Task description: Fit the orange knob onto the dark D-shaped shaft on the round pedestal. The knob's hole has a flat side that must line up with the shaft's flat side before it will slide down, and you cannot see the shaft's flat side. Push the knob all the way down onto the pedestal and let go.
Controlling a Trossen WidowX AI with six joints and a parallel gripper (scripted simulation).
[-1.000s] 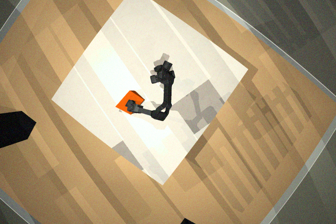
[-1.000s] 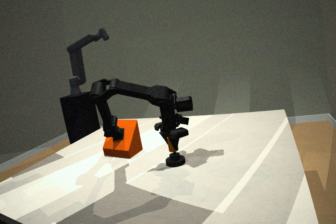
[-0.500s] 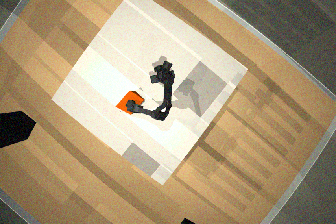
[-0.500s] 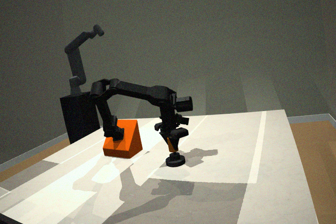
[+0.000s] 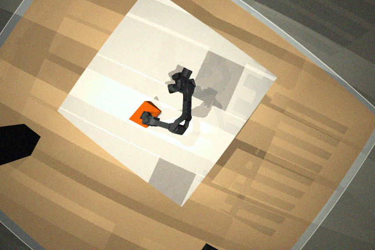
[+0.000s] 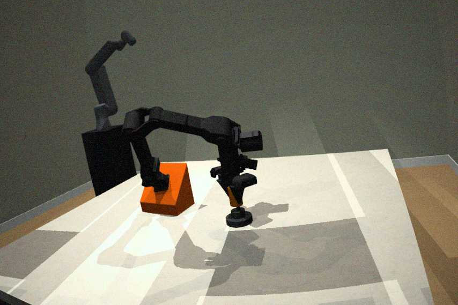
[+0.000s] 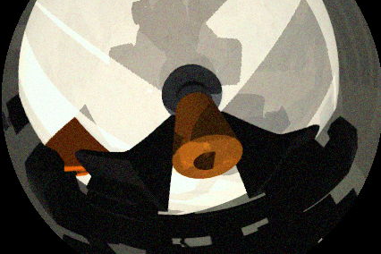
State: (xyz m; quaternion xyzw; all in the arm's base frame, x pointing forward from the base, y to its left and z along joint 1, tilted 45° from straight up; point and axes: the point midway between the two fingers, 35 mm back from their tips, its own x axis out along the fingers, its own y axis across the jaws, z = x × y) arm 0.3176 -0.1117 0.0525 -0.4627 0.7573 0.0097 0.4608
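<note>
The orange knob [image 6: 235,201] [image 7: 185,162] is a slim upright piece with a D-shaped hole visible in its top face in the wrist view. My gripper [image 6: 236,196] [image 7: 198,117] is shut on it, one dark finger on each side. The dark round pedestal [image 6: 239,221] [image 7: 191,72] stands on the table directly under the knob. In the exterior view a small gap shows between the knob's lower end and the pedestal's raised hub, with a thin dark bit of shaft [image 6: 238,208] in it. The shaft's flat side is hidden. In the top view the arm covers knob and pedestal.
The arm's base stands at an orange wedge block [image 5: 137,117] [image 6: 180,177] [image 7: 75,142] on the pale table [image 5: 125,40] [image 6: 305,183]. Beyond the table, a grey arm [image 6: 102,85] stands on a black box [image 6: 109,160]. Shadows cross the tabletop around the pedestal.
</note>
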